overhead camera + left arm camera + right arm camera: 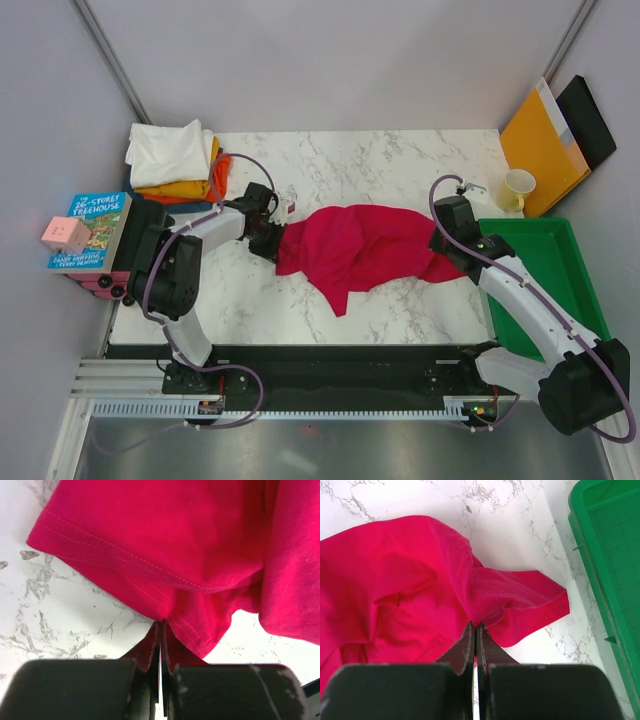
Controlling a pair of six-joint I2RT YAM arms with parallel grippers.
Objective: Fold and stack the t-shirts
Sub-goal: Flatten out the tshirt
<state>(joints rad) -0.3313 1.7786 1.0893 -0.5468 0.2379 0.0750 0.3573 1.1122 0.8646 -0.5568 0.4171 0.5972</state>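
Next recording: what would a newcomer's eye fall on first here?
The crumpled red shirt in the middle of the table, held at both ends: the left pincer is shut on its left edge and the right pincer on its right edge. After that, the folded shirts stacked at the far left corner and the green tray at the right.

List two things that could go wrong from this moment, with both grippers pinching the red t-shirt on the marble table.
1. The left gripper and right gripper each pinch only a small fold of the red t-shirt; a tug apart might pull the cloth free.
2. The right gripper sits close to the green tray; pulling further that way could bump it or drag cloth onto it.
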